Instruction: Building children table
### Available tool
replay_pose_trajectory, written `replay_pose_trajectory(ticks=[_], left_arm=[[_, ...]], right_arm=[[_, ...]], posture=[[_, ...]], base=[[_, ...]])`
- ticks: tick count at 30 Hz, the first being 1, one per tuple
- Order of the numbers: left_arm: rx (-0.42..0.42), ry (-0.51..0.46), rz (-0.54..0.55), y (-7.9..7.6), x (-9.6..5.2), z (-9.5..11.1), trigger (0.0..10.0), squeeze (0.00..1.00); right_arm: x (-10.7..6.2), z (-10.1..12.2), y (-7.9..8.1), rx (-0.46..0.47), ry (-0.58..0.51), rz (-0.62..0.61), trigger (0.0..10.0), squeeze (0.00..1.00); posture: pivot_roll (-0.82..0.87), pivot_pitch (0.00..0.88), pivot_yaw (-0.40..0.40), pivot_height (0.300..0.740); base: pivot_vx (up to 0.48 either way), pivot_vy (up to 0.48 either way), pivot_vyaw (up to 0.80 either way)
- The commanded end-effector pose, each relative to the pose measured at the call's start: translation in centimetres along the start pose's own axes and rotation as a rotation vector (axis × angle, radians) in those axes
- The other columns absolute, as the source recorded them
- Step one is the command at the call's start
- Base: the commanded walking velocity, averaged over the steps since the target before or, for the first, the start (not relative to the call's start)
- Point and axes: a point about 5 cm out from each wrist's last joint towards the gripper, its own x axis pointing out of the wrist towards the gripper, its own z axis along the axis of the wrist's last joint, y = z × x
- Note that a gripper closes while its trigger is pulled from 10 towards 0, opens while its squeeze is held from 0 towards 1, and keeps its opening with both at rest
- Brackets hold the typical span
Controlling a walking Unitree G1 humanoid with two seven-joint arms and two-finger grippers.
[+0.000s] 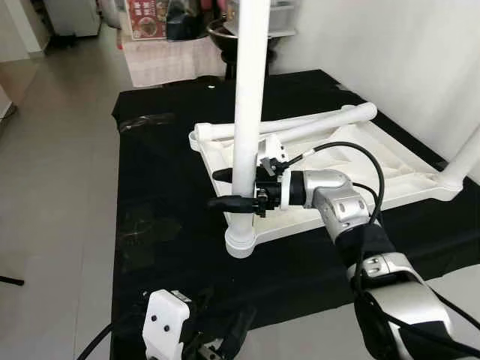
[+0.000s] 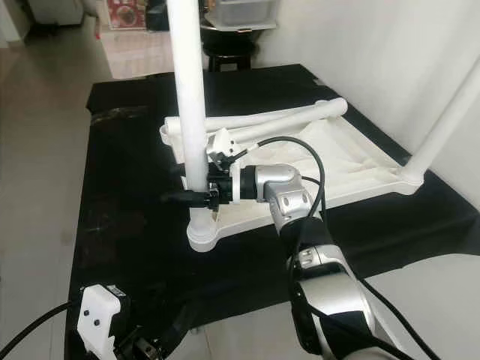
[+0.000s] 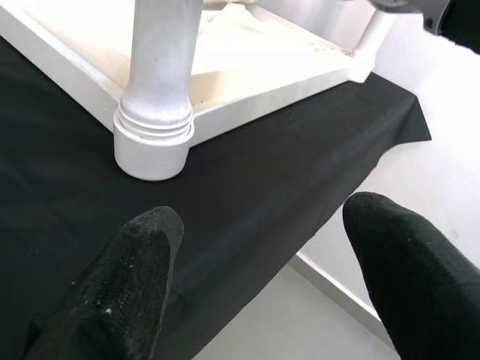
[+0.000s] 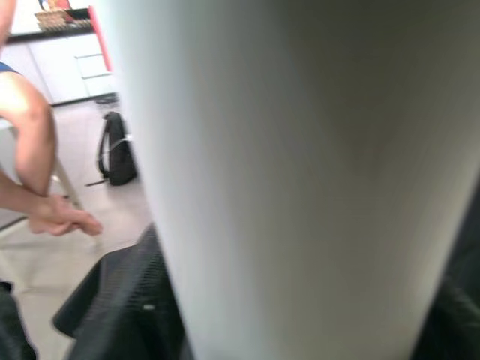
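One leg (image 1: 249, 112) matters here: it stands upright in the near corner socket (image 1: 240, 241) of the upturned tabletop (image 1: 360, 169), its long axis vertical. Your right gripper (image 1: 236, 187) reaches across from the right, its two fingers clamped on either side of the leg low down, just above the socket. Your left gripper (image 3: 262, 277) hangs low in front, fingers apart and empty, the socket just beyond them. A second leg (image 1: 315, 124) lies across the tabletop's far side.
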Motion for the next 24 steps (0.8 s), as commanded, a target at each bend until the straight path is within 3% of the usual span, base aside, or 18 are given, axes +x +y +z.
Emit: replay_pose_trajectory(ticks=[1,7,10,11,12,15,16,17,18,19,20,21,24], left_arm=[[0.002,0.023,-0.008,-0.2,-0.2,-0.1,10.0,0.00],[-0.001,0.024,-0.011,-0.2,-0.1,-0.1,10.0,0.00],[-0.003,0.022,-0.012,-0.1,0.0,-0.2,10.0,0.00],[-0.003,0.022,-0.012,-0.1,0.0,-0.2,10.0,0.00],[-0.003,0.020,-0.012,-0.1,0.1,-0.2,10.0,0.00],[-0.003,0.020,-0.012,0.0,0.1,-0.2,10.0,0.00],[-0.002,0.018,-0.012,0.1,0.2,-0.2,10.0,0.00],[-0.002,0.018,-0.012,0.1,0.2,-0.2,10.0,0.00],[-0.001,0.018,-0.012,0.4,0.2,-0.1,10.0,0.00],[0.000,0.016,-0.015,0.7,0.3,-0.1,10.0,0.00],[0.000,0.016,-0.015,0.7,0.3,-0.1,10.0,0.00],[0.000,0.015,-0.018,0.9,0.4,-0.1,10.0,0.00],[0.000,0.015,-0.020,1.0,0.4,-0.1,10.0,0.00]], right_arm=[[-0.5,0.1,0.0,0.002,-0.011,0.036,0.0,0.00],[-1.7,-0.6,0.0,0.011,-0.013,0.028,0.0,0.00],[-2.8,-2.1,0.3,0.002,0.003,-0.081,0.0,0.00],[-2.8,-2.1,0.3,0.002,0.003,-0.081,0.0,0.00],[-2.8,-3.3,0.6,0.017,0.015,-0.195,0.0,0.00],[-2.9,-4.0,0.8,0.028,0.024,-0.275,0.0,0.00],[-2.3,-5.5,1.5,0.040,0.014,-0.525,0.0,0.00],[-2.3,-5.5,1.5,0.040,0.014,-0.525,0.0,0.00],[-2.1,-7.3,3.4,0.115,0.035,-0.802,0.0,0.00],[-1.7,-8.1,5.8,0.121,0.073,-0.968,0.0,0.00],[-1.7,-8.1,5.8,0.121,0.073,-0.968,0.0,0.00],[-1.8,-8.2,7.5,0.121,0.095,-1.074,0.0,0.00],[-1.7,-8.0,8.3,0.114,0.104,-1.092,0.0,0.00]], posture=[[0.10,0.197,-0.045,0.740],[0.09,0.190,-0.043,0.740],[0.07,0.181,-0.052,0.740],[0.07,0.181,-0.052,0.740],[0.06,0.178,-0.058,0.740],[0.06,0.178,-0.058,0.740],[0.05,0.175,-0.057,0.740],[0.05,0.175,-0.057,0.740],[0.03,0.176,-0.049,0.740],[0.02,0.165,-0.036,0.740],[0.02,0.165,-0.036,0.740],[0.02,0.165,-0.036,0.740],[0.02,0.165,-0.036,0.740]], base=[[0.000,0.000,0.00],[0.000,0.000,0.00],[0.000,0.000,0.00],[0.000,0.000,0.00],[0.000,0.000,0.00],[0.000,0.000,0.00],[0.000,0.000,0.00],[0.000,0.000,0.00],[0.000,0.000,0.00],[0.000,0.000,0.00],[0.000,0.000,0.00],[0.000,0.000,0.00],[0.000,0.000,0.00]])
